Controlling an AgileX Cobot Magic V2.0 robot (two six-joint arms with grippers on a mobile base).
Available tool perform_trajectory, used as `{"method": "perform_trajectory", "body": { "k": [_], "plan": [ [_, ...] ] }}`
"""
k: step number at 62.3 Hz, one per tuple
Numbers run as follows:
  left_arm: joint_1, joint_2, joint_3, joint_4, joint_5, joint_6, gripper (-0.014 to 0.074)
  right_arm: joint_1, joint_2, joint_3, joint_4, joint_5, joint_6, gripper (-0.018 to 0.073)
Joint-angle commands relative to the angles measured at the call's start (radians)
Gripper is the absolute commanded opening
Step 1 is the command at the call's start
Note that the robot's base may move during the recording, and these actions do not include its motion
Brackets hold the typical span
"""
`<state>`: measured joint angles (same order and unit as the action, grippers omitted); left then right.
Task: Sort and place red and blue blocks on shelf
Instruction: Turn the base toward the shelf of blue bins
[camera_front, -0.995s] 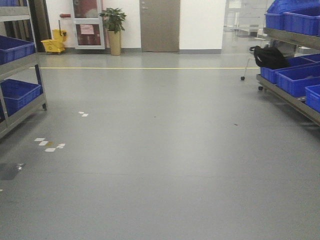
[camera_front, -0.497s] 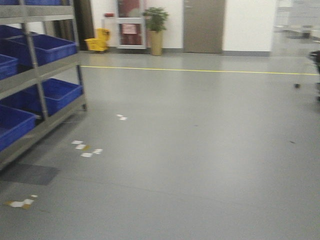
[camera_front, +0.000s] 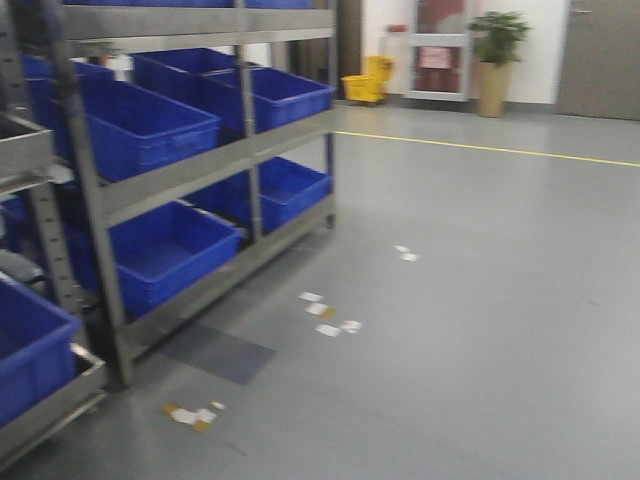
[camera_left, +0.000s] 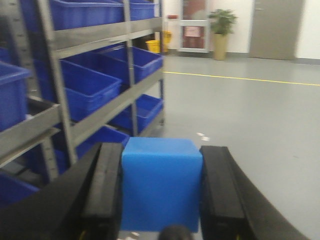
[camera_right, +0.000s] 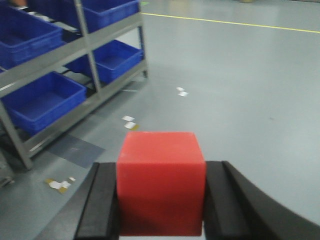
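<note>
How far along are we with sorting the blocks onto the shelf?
Pickup looks done: the left hand is shut on the small matte blue cube, the right hand on the small matte red cube. In hand: both are carried, with the grey steel shelf rack holding blue plastic bins in view at left. Left: placing both cubes; neither is on the rack yet.

Warehouse or factory storeroom: steel shelf (camera_front: 180, 177) in tiers, loaded with blue bins (camera_front: 150, 125); bare grey floor (camera_front: 480, 350) with a painted yellow line (camera_front: 490, 148) and tape marks (camera_front: 318, 308); mop bucket (camera_front: 365, 88), plant (camera_front: 497, 40) and door (camera_front: 598, 55) along the far wall.
</note>
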<state>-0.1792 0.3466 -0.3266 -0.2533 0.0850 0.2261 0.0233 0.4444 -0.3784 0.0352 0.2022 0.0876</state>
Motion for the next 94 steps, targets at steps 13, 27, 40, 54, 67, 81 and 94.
{"method": "perform_trajectory", "body": {
  "k": [13, 27, 40, 54, 67, 81, 94],
  "plan": [
    [-0.001, 0.006, -0.033, -0.003, -0.085, 0.003, 0.0123, -0.005, 0.002, -0.028, -0.008, -0.087, -0.009, 0.0052],
    [-0.001, 0.006, -0.033, -0.003, -0.085, 0.003, 0.0123, -0.005, 0.002, -0.028, -0.008, -0.087, -0.009, 0.0052],
    [-0.001, 0.006, -0.033, -0.003, -0.085, 0.003, 0.0123, -0.005, 0.002, -0.028, -0.008, -0.087, -0.009, 0.0052],
    [-0.001, 0.006, -0.033, -0.003, -0.085, 0.003, 0.0123, -0.005, 0.002, -0.028, -0.008, -0.087, -0.009, 0.0052],
    [-0.001, 0.006, -0.033, -0.003, -0.085, 0.003, 0.0123, -0.005, 0.002, -0.028, -0.008, -0.087, -0.009, 0.0052],
    [-0.001, 0.006, -0.033, -0.003, -0.085, 0.003, 0.0123, -0.005, 0.002, -0.028, -0.008, -0.087, -0.009, 0.0052],
    [-0.001, 0.006, -0.033, -0.003, -0.085, 0.003, 0.0123, -0.005, 0.002, -0.028, -0.008, -0.087, -0.009, 0.0052]
  ]
}}
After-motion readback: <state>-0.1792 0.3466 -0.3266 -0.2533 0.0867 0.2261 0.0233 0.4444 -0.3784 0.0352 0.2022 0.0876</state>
